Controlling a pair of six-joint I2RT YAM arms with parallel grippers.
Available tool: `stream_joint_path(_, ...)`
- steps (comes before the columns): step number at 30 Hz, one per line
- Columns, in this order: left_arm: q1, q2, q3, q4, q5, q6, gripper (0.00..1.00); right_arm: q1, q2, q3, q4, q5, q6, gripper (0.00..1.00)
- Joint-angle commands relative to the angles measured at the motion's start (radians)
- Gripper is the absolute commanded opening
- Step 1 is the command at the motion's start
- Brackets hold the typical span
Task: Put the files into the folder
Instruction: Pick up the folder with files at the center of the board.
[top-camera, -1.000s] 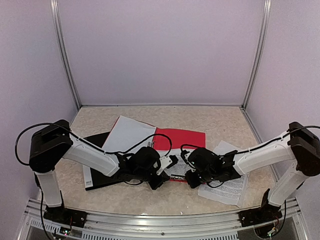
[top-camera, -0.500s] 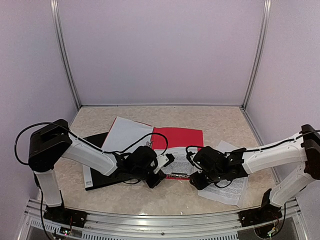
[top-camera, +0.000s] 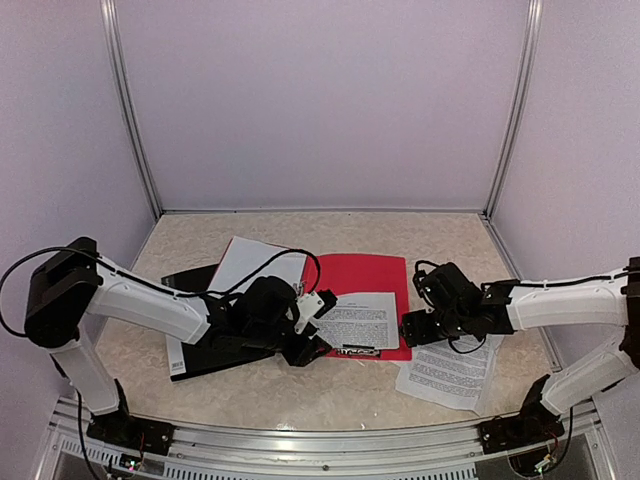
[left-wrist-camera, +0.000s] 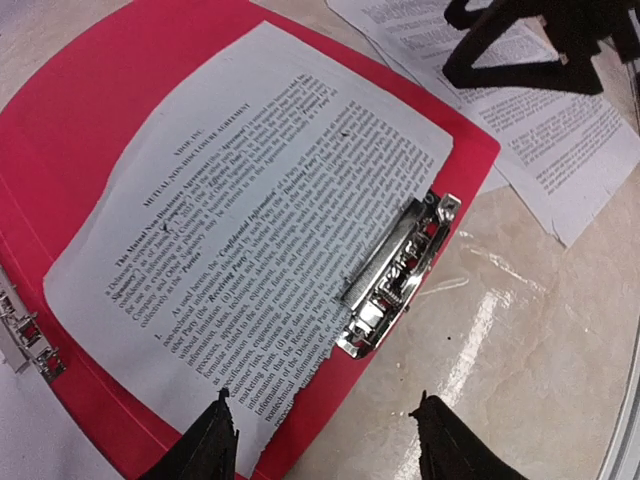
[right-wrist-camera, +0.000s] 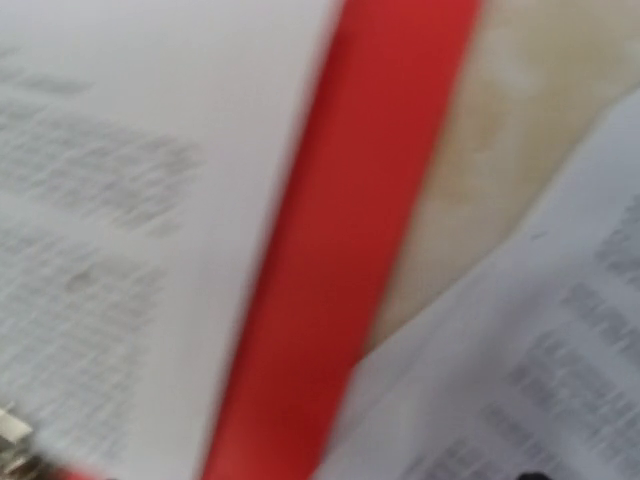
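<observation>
The flat red card folder (top-camera: 385, 275) lies open on the table (top-camera: 300, 392); one white printed sheet (left-wrist-camera: 260, 210) lies inside, its edge at the metal spring clip (left-wrist-camera: 395, 275), headed, I think, "Mutual Non-Disclosure Agreement"; more printed sheets (top-camera: 450, 370) lie just right of it; the left gripper (left-wrist-camera: 321, 405) gapes wide, empty; the right gripper (top-camera: 410, 328) stands wide open.

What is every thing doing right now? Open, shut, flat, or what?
red folder: open, flat on the table.
printed sheet: lying flat on the folder.
metal clip: over the sheet's edge; clamped or not, cannot tell.
loose sheets: flat on the table, outside the folder.
left tool: open, empty.
right tool: open.
</observation>
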Motion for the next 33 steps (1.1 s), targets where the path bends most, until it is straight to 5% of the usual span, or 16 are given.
stream_joint_path(1,0.035,-0.114,-0.024,-0.023,-0.079,-0.087,0.68,-0.089,0.079,0.038,0.050,-0.028,-0.071,0.84)
stream_joint_path(3,0.057,-0.177,-0.035,-0.047,-0.135,-0.148,0.93,-0.125,0.123,0.073,0.094,-0.052,-0.101,0.85)
stream_joint_path(4,0.068,-0.199,-0.035,-0.070,-0.169,-0.180,0.98,-0.140,0.146,0.093,0.112,-0.065,-0.112,0.85)
stream_joint_path(14,0.324,-0.371,0.045,-0.466,-0.213,-0.468,0.99,-0.212,0.328,0.231,0.181,-0.132,-0.158,0.85)
stream_joint_path(22,0.552,-0.393,0.038,-0.538,-0.178,-0.530,0.99,-0.254,0.376,0.223,0.240,-0.204,-0.134,0.85)
stream_joint_path(33,0.733,-0.218,0.066,-0.509,0.142,-0.571,0.99,-0.262,0.406,0.173,0.326,-0.266,-0.089,0.84)
